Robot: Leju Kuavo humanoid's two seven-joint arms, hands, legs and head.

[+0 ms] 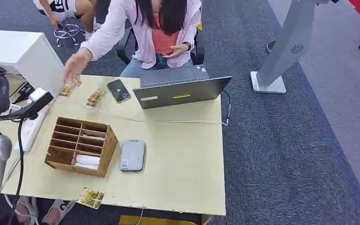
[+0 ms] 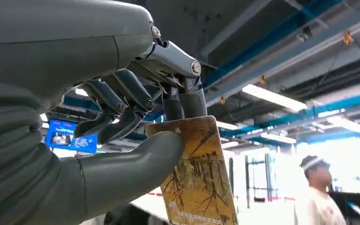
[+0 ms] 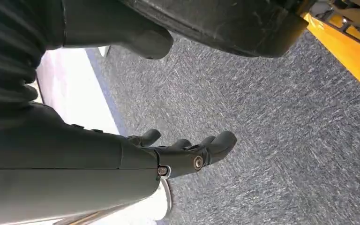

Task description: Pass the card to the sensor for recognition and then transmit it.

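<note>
Pale wooden surface (image 1: 183, 154) carries the grey card sensor (image 1: 132, 154); left hand (image 2: 136, 122) fingers pinch the yellow tree-printed card (image 2: 199, 178) aloft, away from it, presumably for presenting; right hand (image 3: 187, 152) fingers hang loosely spread, holding nothing.

The wooden table (image 1: 183, 154) carries a laptop (image 1: 180, 89), phone (image 1: 118, 90), slotted box (image 1: 80, 146), grey reader (image 1: 132, 154) (plus scattered cards (image 1: 91, 197)).

Grey ribbed hand (image 2: 122, 140), dark fingers (image 2: 122, 93)
</note>
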